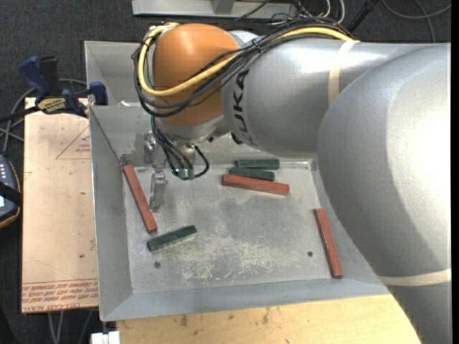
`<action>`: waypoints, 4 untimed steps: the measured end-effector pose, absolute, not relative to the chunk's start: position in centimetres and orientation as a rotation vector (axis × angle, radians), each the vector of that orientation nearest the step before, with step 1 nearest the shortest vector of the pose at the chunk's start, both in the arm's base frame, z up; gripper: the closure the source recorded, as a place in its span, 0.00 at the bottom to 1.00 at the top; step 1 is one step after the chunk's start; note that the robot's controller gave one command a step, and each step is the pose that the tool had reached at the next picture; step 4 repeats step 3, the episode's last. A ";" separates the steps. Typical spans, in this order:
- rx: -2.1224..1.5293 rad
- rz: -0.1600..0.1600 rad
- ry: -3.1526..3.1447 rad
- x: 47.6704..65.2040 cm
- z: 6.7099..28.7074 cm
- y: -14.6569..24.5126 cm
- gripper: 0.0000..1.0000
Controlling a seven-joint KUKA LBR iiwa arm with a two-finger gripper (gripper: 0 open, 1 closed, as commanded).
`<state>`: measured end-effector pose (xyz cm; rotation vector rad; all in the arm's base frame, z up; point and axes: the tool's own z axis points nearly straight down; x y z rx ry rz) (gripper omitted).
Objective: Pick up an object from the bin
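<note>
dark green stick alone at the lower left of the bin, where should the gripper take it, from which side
Probably its middle, from straight above, closing across the narrow width. The dark green stick lies flat with room along both long sides, apart from the nearest red stick.

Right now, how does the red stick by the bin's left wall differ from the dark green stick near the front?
The red stick is much longer than the dark green stick. The red stick runs steeply along the left wall; the dark green stick lies nearly crosswise. Both are thin straight bars lying flat on the bin floor.
</note>
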<state>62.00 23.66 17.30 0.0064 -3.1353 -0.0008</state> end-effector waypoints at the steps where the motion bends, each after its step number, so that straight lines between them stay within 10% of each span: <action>1: -0.133 0.005 -3.130 55.9 6.6 15.9 0.00; 2: -0.128 -0.004 -3.140 56.2 7.1 16.2 1.00; 3: 0.126 -0.005 -3.151 57.8 22.8 16.9 1.00; 4: 0.126 -0.005 -3.151 57.8 22.8 16.9 1.00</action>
